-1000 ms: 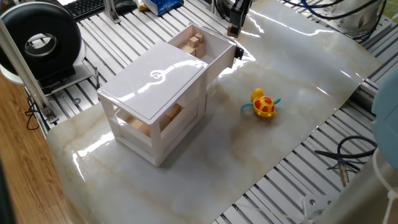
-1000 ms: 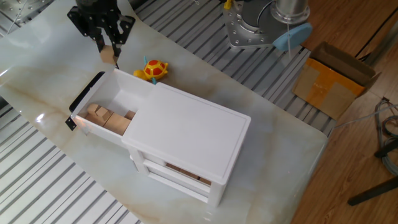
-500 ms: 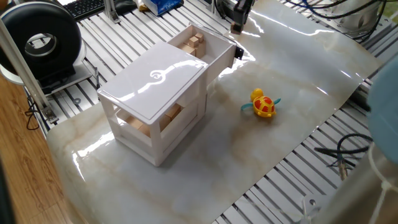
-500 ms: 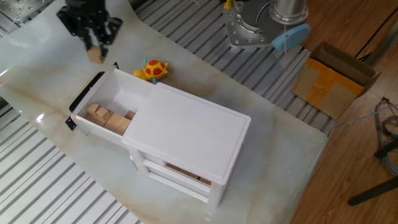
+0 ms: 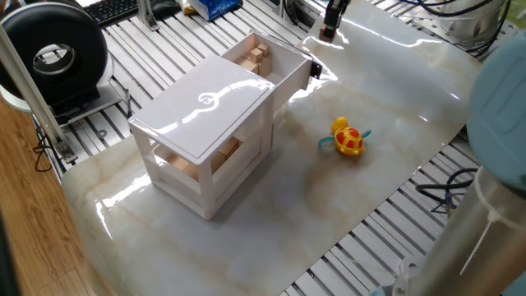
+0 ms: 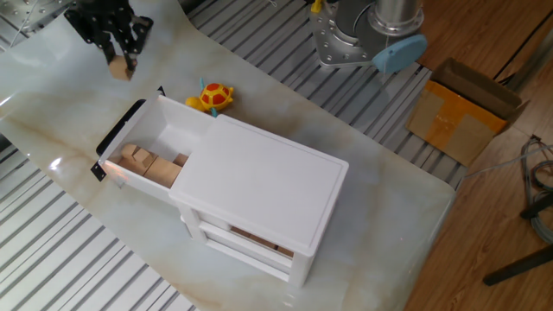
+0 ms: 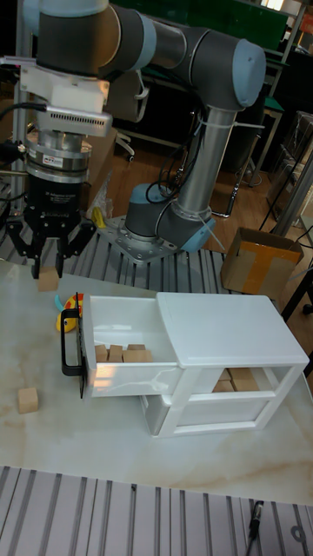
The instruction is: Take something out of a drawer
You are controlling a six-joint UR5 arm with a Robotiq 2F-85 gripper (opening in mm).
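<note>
A small wooden cube [image 6: 120,69] is held clenched between the jaws of the gripper [image 7: 50,266], and over the last second it has been carried away from the open drawer [image 6: 147,138], further from its black handle [image 7: 69,350]. The removal is therefore judged nearly done, with only a set-down on the desk [image 6: 52,112] remaining. The arm [image 7: 213,113] is posed with the wrist pointing straight down. Below and to one side of the jaws more cubes [image 7: 122,353] are seen in the drawer; a turtle toy [image 6: 214,96] lies just beside it.
</note>
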